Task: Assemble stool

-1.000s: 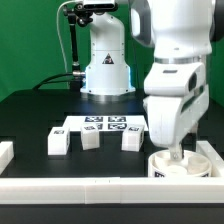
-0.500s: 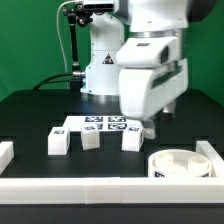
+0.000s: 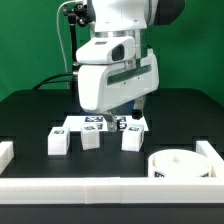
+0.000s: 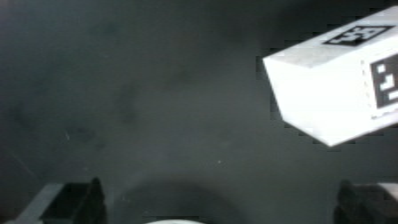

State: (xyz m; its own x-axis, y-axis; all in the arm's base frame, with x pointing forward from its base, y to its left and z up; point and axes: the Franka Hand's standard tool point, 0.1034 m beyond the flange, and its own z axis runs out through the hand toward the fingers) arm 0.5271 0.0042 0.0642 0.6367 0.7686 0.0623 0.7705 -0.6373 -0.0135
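Note:
The white round seat (image 3: 182,163) lies at the front, at the exterior view's right, against the border rails. Three short white legs lie in a row on the black table: one on the exterior view's left (image 3: 58,142), one in the middle (image 3: 90,138), one on the right (image 3: 131,139). My gripper (image 3: 127,118) hangs just behind and above the right leg. In the wrist view my gripper (image 4: 228,195) is open and empty, its fingers (image 4: 80,186) wide apart over bare table. One tagged leg (image 4: 347,85) lies ahead of it, off to one side.
The marker board (image 3: 100,124) lies behind the legs, partly hidden by my arm. White border rails run along the front (image 3: 100,190), the exterior view's left (image 3: 5,153) and right (image 3: 211,150). The robot base (image 3: 100,60) stands at the back.
My arm has moved away from the seat toward the exterior view's left, and now stands over the row of legs. The seat and legs have not moved.

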